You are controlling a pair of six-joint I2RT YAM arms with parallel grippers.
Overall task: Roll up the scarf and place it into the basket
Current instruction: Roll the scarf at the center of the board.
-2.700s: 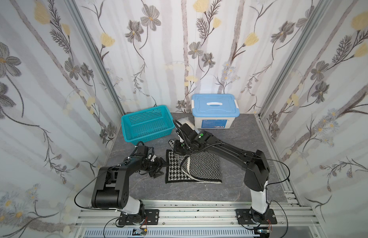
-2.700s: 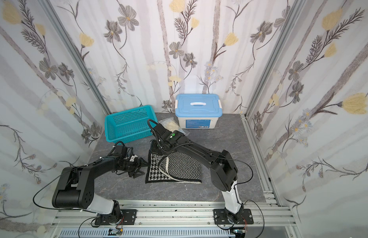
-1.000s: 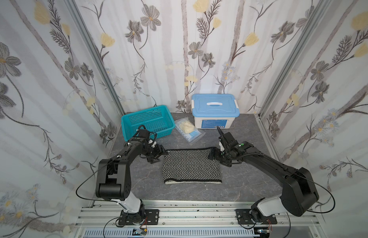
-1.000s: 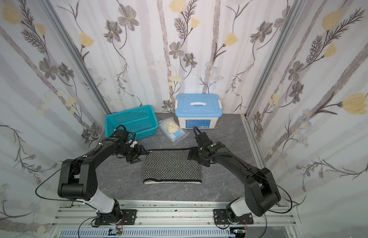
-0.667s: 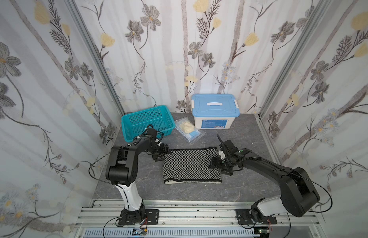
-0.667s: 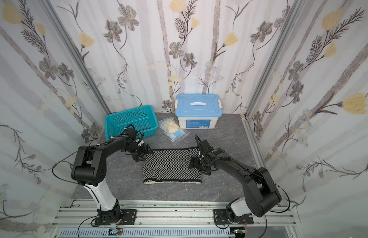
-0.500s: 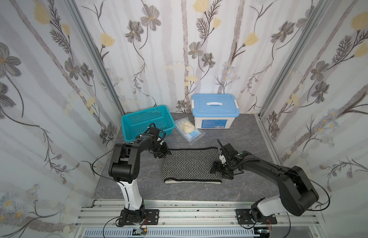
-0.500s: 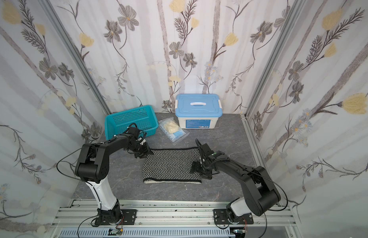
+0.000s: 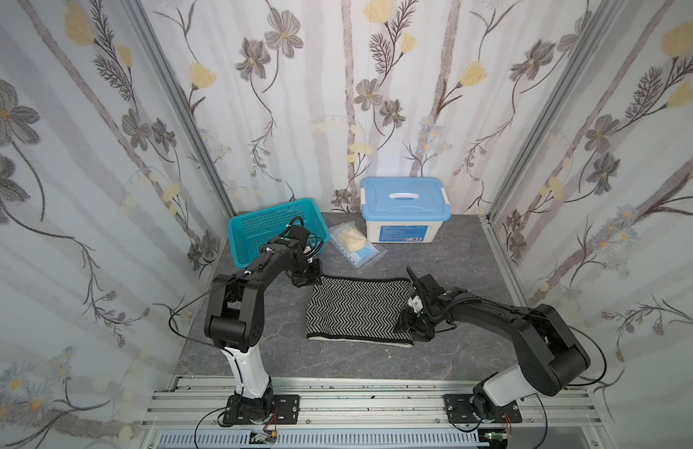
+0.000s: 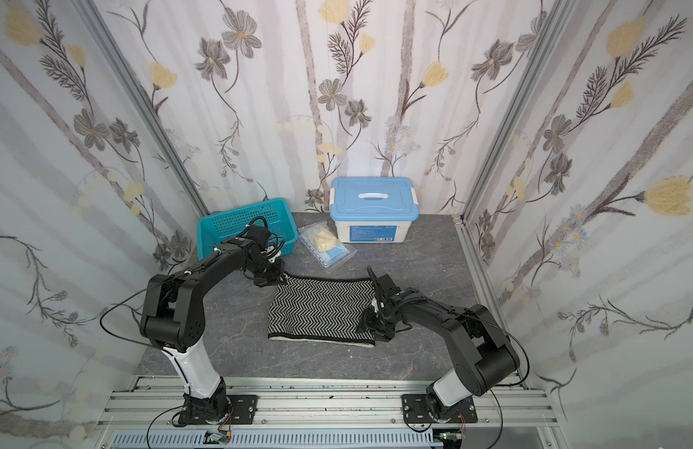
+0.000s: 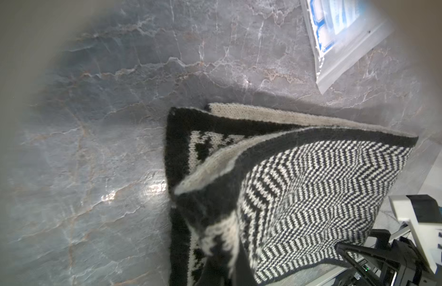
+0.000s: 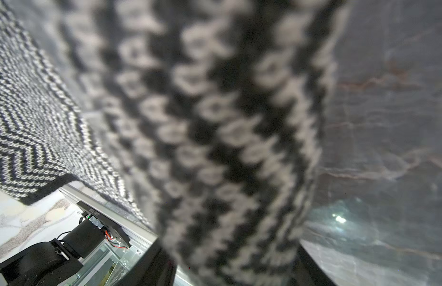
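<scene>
Knit scarf [image 9: 358,307]: folded flat mid-worktop [image 9: 453,264], herringbone side up, black-and-cream edge towards my side.
Left arm: elbow raised, forearm reaching forward, wrist bent down onto the scarf's far left corner.
Left tool [image 9: 308,274]: closed right down and pinching that corner.
Right arm: stretched low, forearm nearly level, wrist at the scarf's right edge near the front corner.
Right tool [image 9: 409,322]: the right wrist view gives me blurred cloth [image 12: 215,123] very close, running down between the dark fingers [image 12: 155,267]; I cannot tell whether they are clamped on it.
Left wrist view only: the gripped corner [image 11: 215,173] is peeled up off a houndstooth layer beneath; both top views show me herringbone alone.
Teal basket [image 9: 255,227]: back left of the worktop; the left wrist overlaps its near right corner in both top views.
Clear bag [image 9: 354,248]: between basket and box, near the scarf's far edge, apart from it.
White box with blue lid [image 9: 405,206]: by the back wall, well apart from the scarf.
</scene>
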